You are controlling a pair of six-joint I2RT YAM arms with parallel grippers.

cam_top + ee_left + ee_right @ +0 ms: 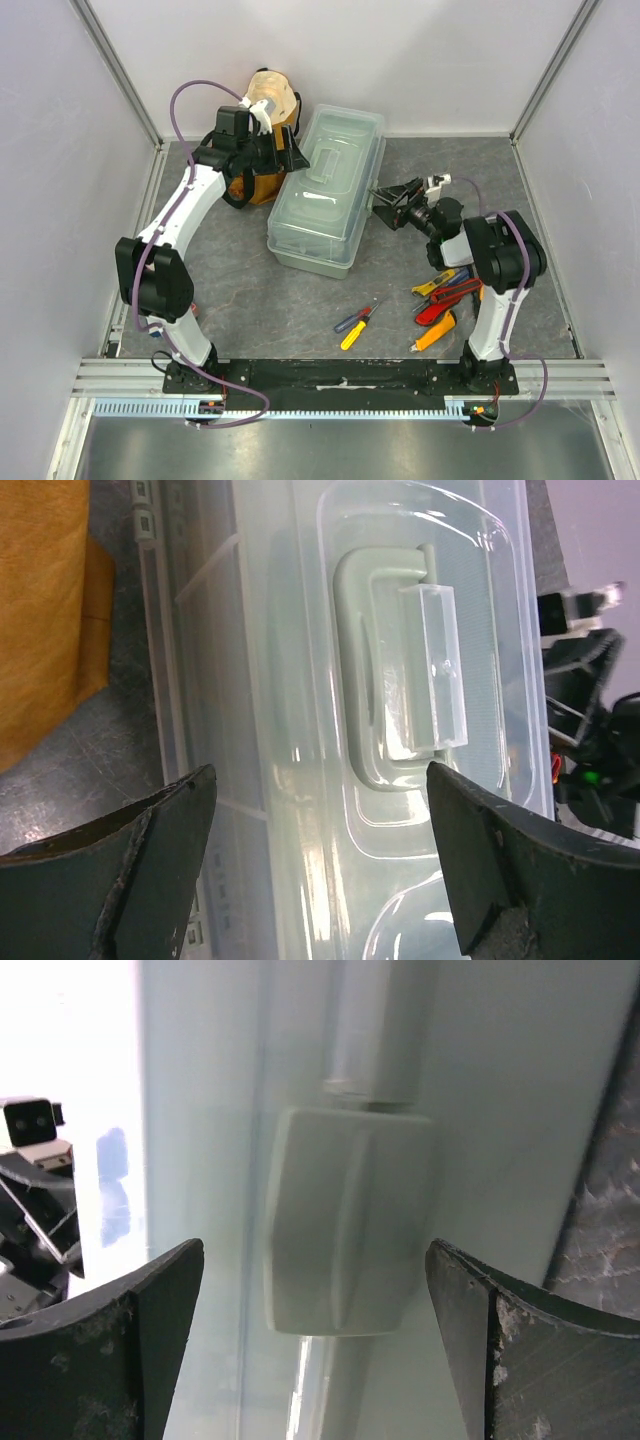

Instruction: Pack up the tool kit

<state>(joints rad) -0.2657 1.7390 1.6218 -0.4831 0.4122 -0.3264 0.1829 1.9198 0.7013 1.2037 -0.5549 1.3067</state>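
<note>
The pale grey-green toolbox [325, 195] stands closed at the table's middle back, its clear lid and handle [385, 670] seen from the left wrist. My left gripper [292, 152] is open and empty at the box's left upper side; its fingers [150, 870] frame the lid. My right gripper [385, 205] is open and empty at the box's right side, its jaws either side of the grey latch [345, 1225] without touching it. Several hand tools lie loose: a yellow-handled screwdriver [357, 327], and pliers and cutters with red, yellow and orange handles [445, 300].
A mustard-yellow bag [268, 140] stands behind the left gripper at the back left, also in the left wrist view [45, 610]. Most of the loose tools lie close to the right arm's base [485, 365]. White walls enclose the table on three sides.
</note>
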